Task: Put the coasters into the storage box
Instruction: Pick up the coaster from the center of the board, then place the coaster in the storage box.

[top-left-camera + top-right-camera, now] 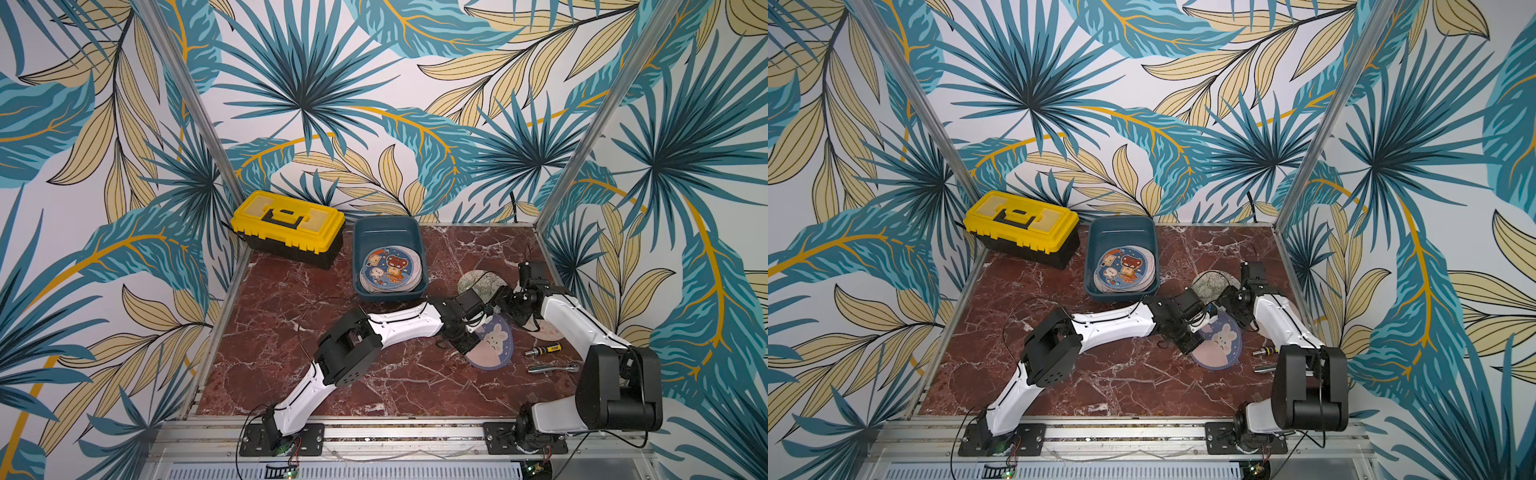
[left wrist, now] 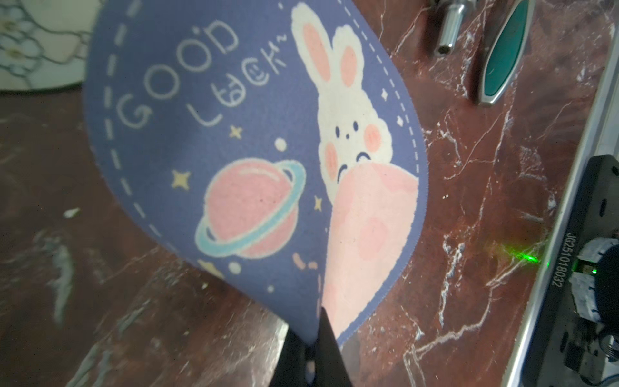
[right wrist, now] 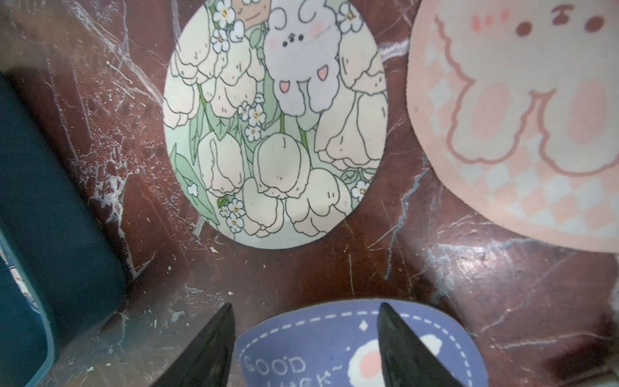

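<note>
The left hand (image 2: 311, 330) is clenched on the rim of a blue bunny coaster (image 2: 254, 150) printed with "GOOD LUCK", a ringed pink planet and small stars. The disc bows away from the dark fingers (image 2: 330, 331) and is tilted over the red marble surface (image 1: 291, 332); whether its far edge touches the marble cannot be told. In both top views this coaster (image 1: 492, 343) sits between the two arms, toward the robot's right side and nearer the front than the storage box (image 1: 388, 232). The right hand (image 3: 305, 306) is released, its two black fingers (image 3: 207, 351) spread apart just above the raised edge of the same coaster, one of them overlapping the print; contact cannot be made out. Beyond it a floral coaster (image 3: 278, 127) with pale tulips and a grey bunny lies flat, and a pink coaster (image 3: 522, 117) lies near it, apart from it. The box stands at the back of the surface just beside a yellow toolbox (image 1: 286, 224) and holds a stack of coasters (image 1: 388, 266), a blue bear print on top. A screwdriver (image 1: 542, 349) and a metal tool (image 1: 552, 368) lie near the right arm.
</note>
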